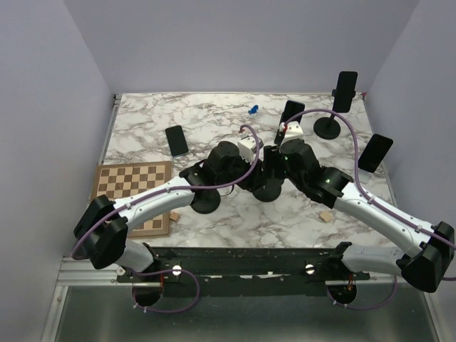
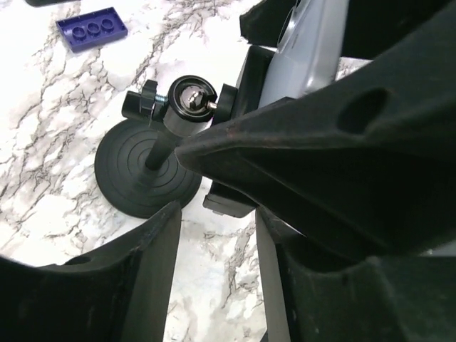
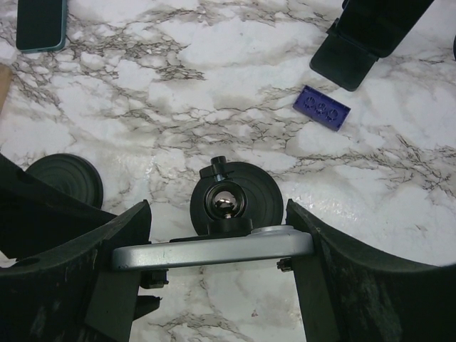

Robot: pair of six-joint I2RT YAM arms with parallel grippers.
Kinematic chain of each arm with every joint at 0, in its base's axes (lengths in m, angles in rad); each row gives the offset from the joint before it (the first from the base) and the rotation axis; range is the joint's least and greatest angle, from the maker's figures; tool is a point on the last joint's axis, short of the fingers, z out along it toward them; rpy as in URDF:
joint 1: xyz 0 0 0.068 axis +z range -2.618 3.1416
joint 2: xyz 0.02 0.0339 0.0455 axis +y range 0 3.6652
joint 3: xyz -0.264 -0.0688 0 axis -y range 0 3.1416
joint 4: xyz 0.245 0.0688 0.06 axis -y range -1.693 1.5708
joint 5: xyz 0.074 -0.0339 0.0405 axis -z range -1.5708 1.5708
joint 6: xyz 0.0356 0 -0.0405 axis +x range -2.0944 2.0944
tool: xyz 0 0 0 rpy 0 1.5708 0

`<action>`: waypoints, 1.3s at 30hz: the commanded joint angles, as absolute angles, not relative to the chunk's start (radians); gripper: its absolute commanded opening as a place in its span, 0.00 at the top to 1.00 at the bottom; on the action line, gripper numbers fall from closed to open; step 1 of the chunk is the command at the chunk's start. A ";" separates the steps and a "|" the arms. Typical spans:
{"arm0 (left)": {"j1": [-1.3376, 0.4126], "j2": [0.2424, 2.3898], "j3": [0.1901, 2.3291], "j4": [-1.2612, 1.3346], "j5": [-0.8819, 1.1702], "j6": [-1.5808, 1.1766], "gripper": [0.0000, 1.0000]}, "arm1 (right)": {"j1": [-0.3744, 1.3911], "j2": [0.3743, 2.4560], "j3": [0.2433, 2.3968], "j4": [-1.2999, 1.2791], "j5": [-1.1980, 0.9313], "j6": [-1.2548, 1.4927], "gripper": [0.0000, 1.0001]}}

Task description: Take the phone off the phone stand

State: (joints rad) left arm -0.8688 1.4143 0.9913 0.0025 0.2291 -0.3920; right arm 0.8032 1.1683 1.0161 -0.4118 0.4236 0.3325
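Note:
The phone [image 3: 214,249] shows edge-on as a silver bar in the right wrist view. It rests against the black cradle of the phone stand [image 3: 226,203], which has a chrome ball joint over a round black base. My right gripper [image 3: 217,217] is shut on the phone, one finger on each end. In the left wrist view the phone's grey back [image 2: 313,43] sits in the cradle above the stand's base [image 2: 135,178]. My left gripper [image 2: 217,214] is open and empty beside the stand, with marble showing between its fingers. In the top view both grippers, left [image 1: 251,167] and right [image 1: 276,160], meet over the stand [image 1: 267,191].
Three other phones stand on stands at the back and right [image 1: 345,91] [image 1: 375,152] [image 1: 290,114]. A phone [image 1: 177,140] lies flat at the left. A chessboard [image 1: 135,192], an empty round base [image 1: 205,203], a blue brick [image 1: 253,109] and small wooden blocks [image 1: 325,215] lie about.

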 commanded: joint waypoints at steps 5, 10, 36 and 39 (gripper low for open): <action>-0.862 1.443 0.961 0.149 0.287 -0.296 0.49 | 0.803 1.154 1.008 -0.393 0.342 0.356 1.00; -0.862 1.461 0.910 0.291 0.300 -0.304 0.53 | 0.800 1.150 1.009 -0.391 0.338 0.370 0.99; -0.862 1.462 0.791 0.590 0.303 -0.337 0.78 | 0.799 1.173 1.014 -0.373 0.315 0.395 0.99; -0.858 1.451 0.766 0.624 0.331 -0.336 1.00 | 0.799 1.164 1.003 -0.363 0.328 0.364 0.99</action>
State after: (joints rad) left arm -0.8612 1.4570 0.7937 0.5114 0.2901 -0.3264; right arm 0.7860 1.1648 1.0149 -0.4046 0.3847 0.3553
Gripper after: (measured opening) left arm 0.260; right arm 0.791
